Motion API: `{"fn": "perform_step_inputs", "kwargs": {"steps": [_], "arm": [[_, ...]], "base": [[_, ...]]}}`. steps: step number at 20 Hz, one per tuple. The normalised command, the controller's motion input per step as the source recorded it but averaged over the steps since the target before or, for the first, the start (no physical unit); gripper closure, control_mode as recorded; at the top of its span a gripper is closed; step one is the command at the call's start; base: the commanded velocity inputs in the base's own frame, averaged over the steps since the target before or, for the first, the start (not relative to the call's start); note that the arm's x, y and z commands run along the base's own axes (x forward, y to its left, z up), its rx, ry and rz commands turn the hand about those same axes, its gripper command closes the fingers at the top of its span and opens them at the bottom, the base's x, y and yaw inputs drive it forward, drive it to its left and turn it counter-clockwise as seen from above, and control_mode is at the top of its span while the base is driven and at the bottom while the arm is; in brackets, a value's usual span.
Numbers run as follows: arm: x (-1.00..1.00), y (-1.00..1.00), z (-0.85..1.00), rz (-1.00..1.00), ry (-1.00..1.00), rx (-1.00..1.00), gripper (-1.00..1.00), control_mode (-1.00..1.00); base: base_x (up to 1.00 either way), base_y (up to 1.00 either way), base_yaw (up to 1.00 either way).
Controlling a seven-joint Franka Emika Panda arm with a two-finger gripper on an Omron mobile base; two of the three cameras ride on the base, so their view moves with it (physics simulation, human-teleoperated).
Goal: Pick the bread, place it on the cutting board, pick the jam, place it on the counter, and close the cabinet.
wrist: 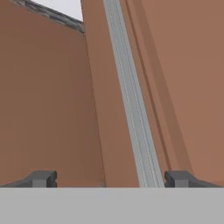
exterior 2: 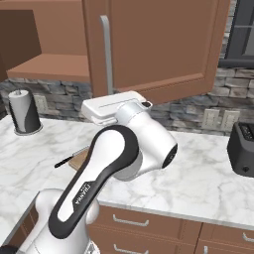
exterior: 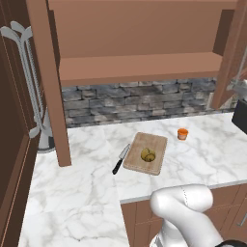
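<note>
Gripper (wrist: 109,179): jaws spread wide, grasping nothing, facing the cabinet (wrist: 183,87) door's silver handle (wrist: 131,100).
Bread (exterior: 148,155): on the cutting board (exterior: 145,152).
Jam (exterior: 182,133): on the counter (exterior: 77,178), right of the board.
Knife (exterior: 121,159): left of the board.
</note>
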Motion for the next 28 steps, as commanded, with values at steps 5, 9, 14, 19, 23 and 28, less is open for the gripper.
{"fn": "perform_step_inputs", "kwargs": {"steps": [5,9,14,19,23,28], "arm": [[0.21,0.23,0.16,-0.07,0.00,0.03,-1.00,-1.00],[0.14,0.15,0.18,-0.06,0.00,0.04,-1.00,-1.00],[0.21,0.21,0.16,-0.07,0.00,0.03,-1.00,-1.00],[0.29,0.25,0.10,-0.08,0.00,0.00,-1.00,-1.00],[0.31,0.22,0.05,-0.09,0.00,0.00,-1.00,-1.00],[0.29,0.13,0.05,-0.08,0.00,0.00,-1.00,-1.00]], "base": [[0.00,0.00,0.00],[0.00,0.00,0.00],[0.00,0.00,0.00],[0.00,0.00,0.00],[0.00,0.00,0.00],[0.00,0.00,0.00]]}}
